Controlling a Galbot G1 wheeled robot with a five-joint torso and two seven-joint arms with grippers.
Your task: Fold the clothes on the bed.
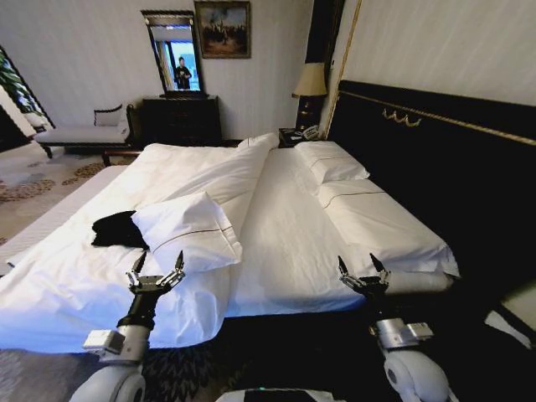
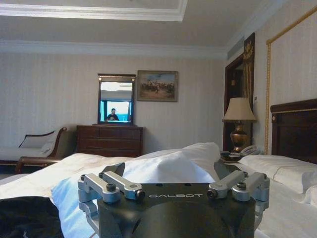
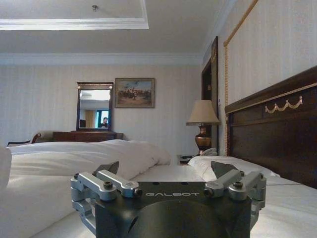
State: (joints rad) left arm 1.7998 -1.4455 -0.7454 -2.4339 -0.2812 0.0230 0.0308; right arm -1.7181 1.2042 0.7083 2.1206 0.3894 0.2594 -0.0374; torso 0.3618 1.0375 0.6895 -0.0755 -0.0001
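The clothes (image 1: pixel 117 229) are a small black crumpled heap on the left part of the bed (image 1: pixel 293 239), touching a loose white pillow (image 1: pixel 188 230). No lettering shows on them. My left gripper (image 1: pixel 157 266) hovers open over the near edge of the duvet, just in front of that pillow and to the right of the clothes. In the left wrist view the open left gripper (image 2: pixel 171 171) faces the pillow (image 2: pixel 158 171), with the clothes (image 2: pixel 25 215) at one corner. My right gripper (image 1: pixel 363 268) stands open over the near edge of the bed, far from the clothes. The right gripper (image 3: pixel 166 168) holds nothing.
A dark headboard (image 1: pixel 435 142) runs along the right, with two pillows (image 1: pixel 331 161) against it. Beyond the bed stand a dark dresser (image 1: pixel 180 117) with a mirror (image 1: pixel 174 54), a pale chaise longue (image 1: pixel 79 134), and a lamp (image 1: pixel 311 82) on a nightstand. Patterned carpet (image 1: pixel 33 188) lies to the left.
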